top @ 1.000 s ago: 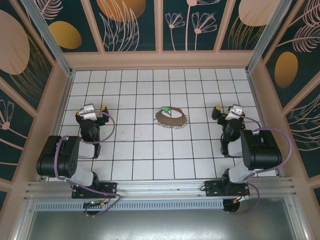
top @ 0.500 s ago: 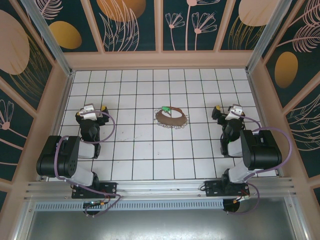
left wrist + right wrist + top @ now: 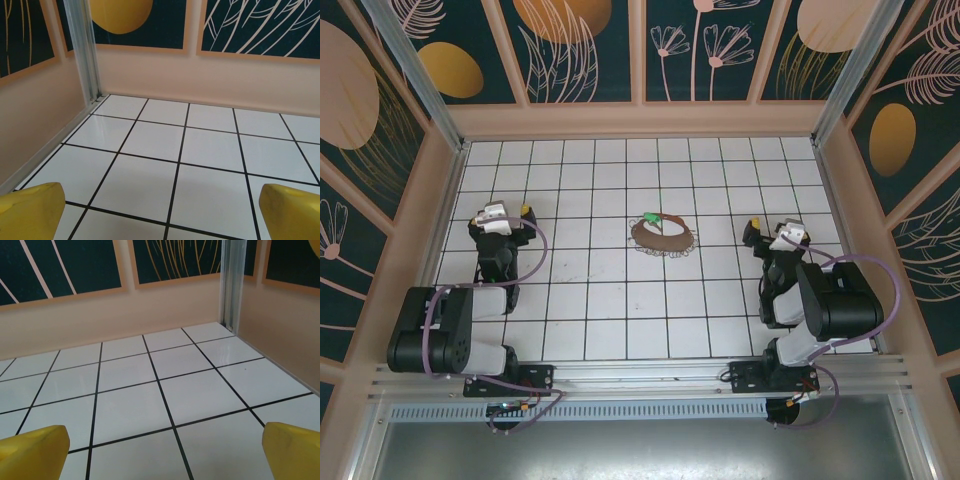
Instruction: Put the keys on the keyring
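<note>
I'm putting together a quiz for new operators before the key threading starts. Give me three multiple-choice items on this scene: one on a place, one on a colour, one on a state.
1. Where does the keyring lie?
A. on the table, about midway between the two arms
B. against the left wall
C. in a pincer

2. What colour is the key at the keyring's edge?
A. red
B. green
C. blue

3. The left pincer and right pincer are:
A. both open, holding nothing
B. both shut
C. shut on the key

Answers:
1 A, the top view shows it on the table between the arms.
2 B, a bright green piece sits at the loop's far-left rim.
3 A, each wrist view shows the jaws wide apart over bare table.
</note>
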Tool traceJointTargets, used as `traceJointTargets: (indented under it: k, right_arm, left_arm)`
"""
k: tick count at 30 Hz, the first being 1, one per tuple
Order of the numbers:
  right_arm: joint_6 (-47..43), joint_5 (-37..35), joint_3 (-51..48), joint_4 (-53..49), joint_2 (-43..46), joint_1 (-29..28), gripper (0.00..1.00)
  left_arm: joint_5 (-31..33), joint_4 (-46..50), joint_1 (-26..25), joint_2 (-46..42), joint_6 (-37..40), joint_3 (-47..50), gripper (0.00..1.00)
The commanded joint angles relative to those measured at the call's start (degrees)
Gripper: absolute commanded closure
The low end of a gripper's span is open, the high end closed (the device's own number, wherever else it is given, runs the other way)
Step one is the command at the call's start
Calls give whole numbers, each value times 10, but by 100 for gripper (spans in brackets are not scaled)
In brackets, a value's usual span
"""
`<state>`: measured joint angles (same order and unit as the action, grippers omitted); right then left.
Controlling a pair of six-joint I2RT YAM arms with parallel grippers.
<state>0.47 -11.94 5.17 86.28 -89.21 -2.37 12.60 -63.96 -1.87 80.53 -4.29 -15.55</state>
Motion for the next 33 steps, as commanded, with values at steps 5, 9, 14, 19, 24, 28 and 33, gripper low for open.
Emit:
traceJointTargets:
  k: [5,9,14,19,24,28,33]
  right_arm:
    - [-30,-94,18,-66,100,-43,1]
    - [3,-185,142,-325,159,-103,1]
    - [64,-61,304,-604,139,-120,1]
    - [30,82,459,-774,39,-151,1]
    - [-21,141,608,-924,-84,-220,4]
    - [-31,142,672,-962,-151,-259,12]
    - [-39,124,721,-992,-214,-284,27]
  left_arm:
    - [-15,89,4,-50,-23,-17,1]
    - [-38,234,4,-128,-110,-69,1]
    - [-155,368,3,-204,-240,-126,1]
    - [-282,440,2,-223,-295,-133,1]
    - [-256,510,-48,-249,-283,-113,1]
    - [-243,517,-98,-227,-279,-102,1]
    - [-224,510,-163,-207,-282,-97,1]
